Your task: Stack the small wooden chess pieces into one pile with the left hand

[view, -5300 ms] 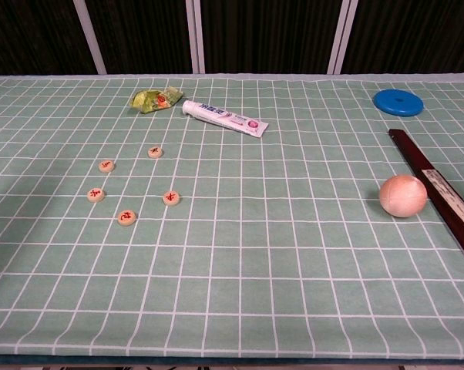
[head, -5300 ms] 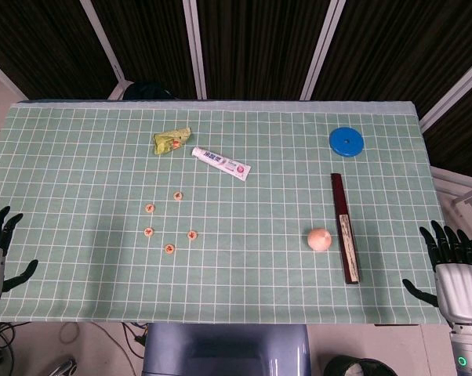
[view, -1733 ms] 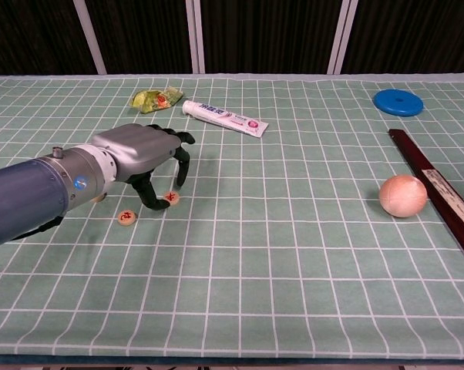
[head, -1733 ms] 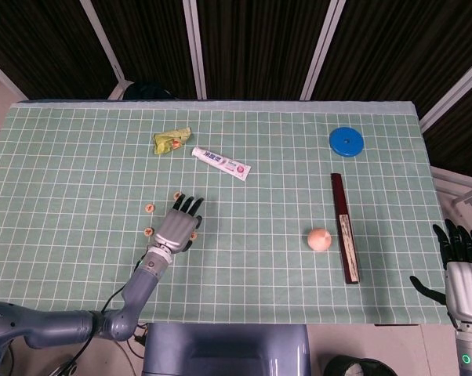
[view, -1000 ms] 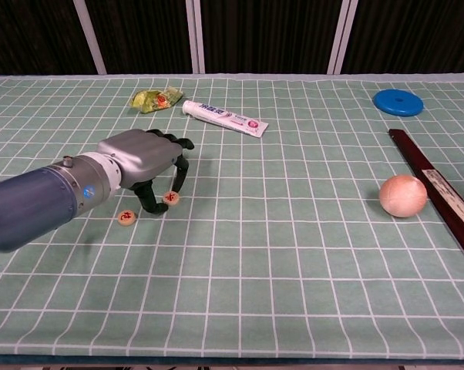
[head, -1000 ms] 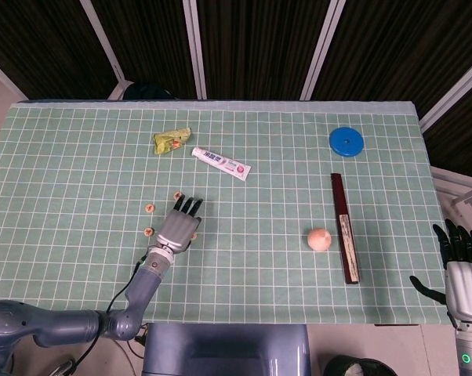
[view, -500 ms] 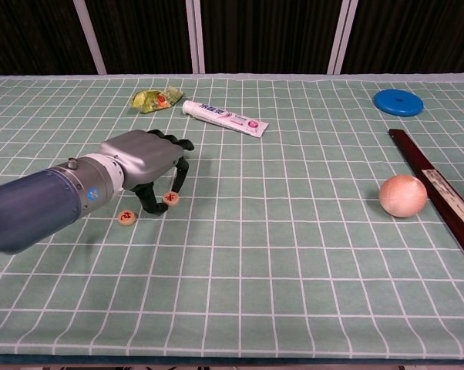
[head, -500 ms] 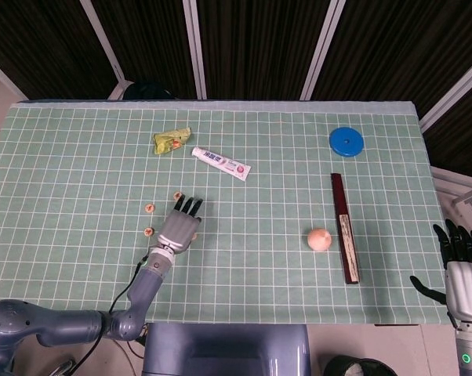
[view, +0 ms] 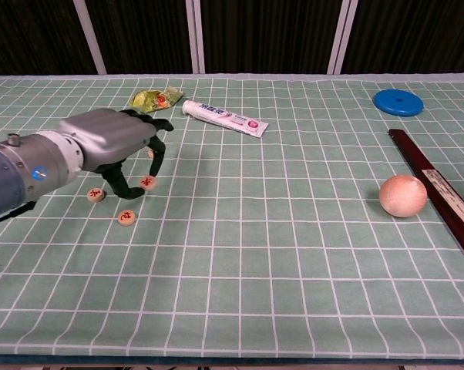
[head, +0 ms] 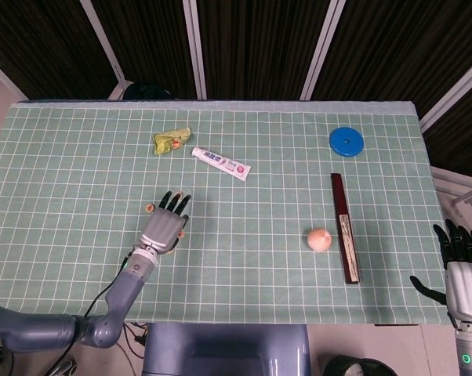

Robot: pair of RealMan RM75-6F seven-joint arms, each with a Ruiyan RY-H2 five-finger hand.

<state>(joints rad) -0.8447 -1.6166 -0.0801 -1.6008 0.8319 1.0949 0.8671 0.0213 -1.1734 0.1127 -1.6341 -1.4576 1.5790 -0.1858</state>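
Note:
In the chest view my left hand (view: 109, 146) hovers over the left part of the green grid cloth (view: 278, 254). It pinches one small wooden chess piece (view: 148, 182) between thumb and a finger, just above the cloth. Two more pieces (view: 96, 194) (view: 126, 218) lie flat beside and in front of the hand. Another piece (view: 149, 153) peeks out behind the fingers. From the head view, my left hand (head: 164, 227) covers most of the pieces; one piece (head: 149, 207) shows at its left and at least one more at its right. My right hand (head: 462, 270) rests off the table's front right corner, fingers apart and holding nothing.
A green wrapper (view: 156, 99) and a toothpaste tube (view: 225, 118) lie behind the pieces. To the right are a blue disc (view: 398, 102), a peach-coloured ball (view: 403, 195) and a long dark wooden box (view: 440, 193).
My left hand has closed on the piece nearest the middle, lifted it and carried it left and back toward the other pieces. The right hand has not moved.

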